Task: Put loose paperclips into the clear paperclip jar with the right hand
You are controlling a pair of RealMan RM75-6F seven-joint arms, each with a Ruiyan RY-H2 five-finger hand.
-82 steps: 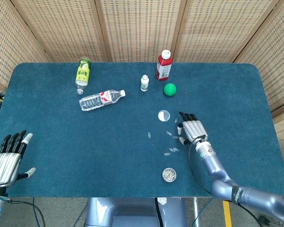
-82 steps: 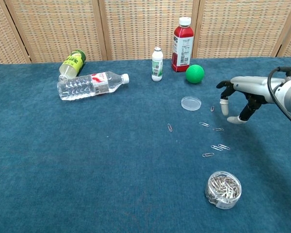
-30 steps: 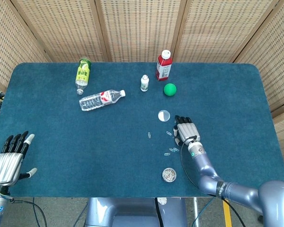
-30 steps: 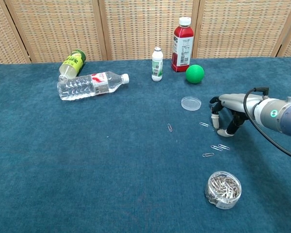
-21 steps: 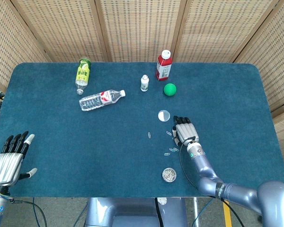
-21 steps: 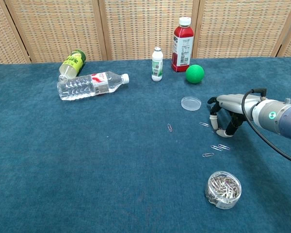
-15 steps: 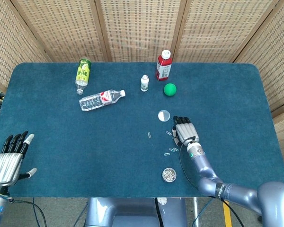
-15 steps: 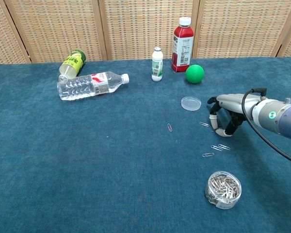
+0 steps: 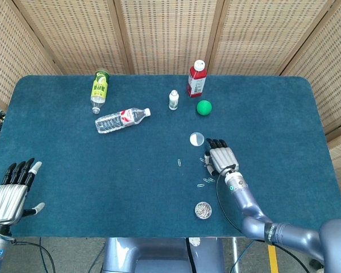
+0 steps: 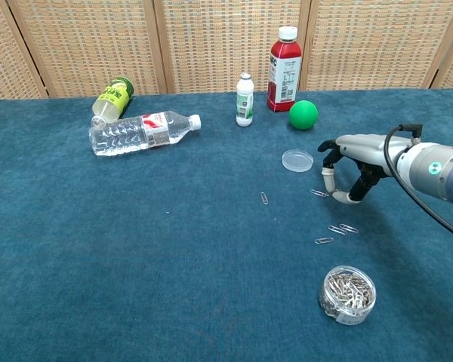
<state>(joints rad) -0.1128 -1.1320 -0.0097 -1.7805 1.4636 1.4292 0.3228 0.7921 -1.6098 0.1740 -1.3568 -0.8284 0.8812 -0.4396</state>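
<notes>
Here the right hand (image 10: 346, 172) hangs low over the loose paperclips (image 10: 331, 225) on the counter (image 10: 136, 249), thumb and fingers curved toward each other. Whether a clip is pinched between them, I cannot tell. The clear paperclip jar (image 10: 347, 294) stands open, nearer than the clips and apart from them. To do this step well, I think the fingertips should close on a single clip and lift straight up. The chest view shows the gap under the fingers; only the head view shows the left hand (image 9: 10, 192), spread and idle at the near left.
</notes>
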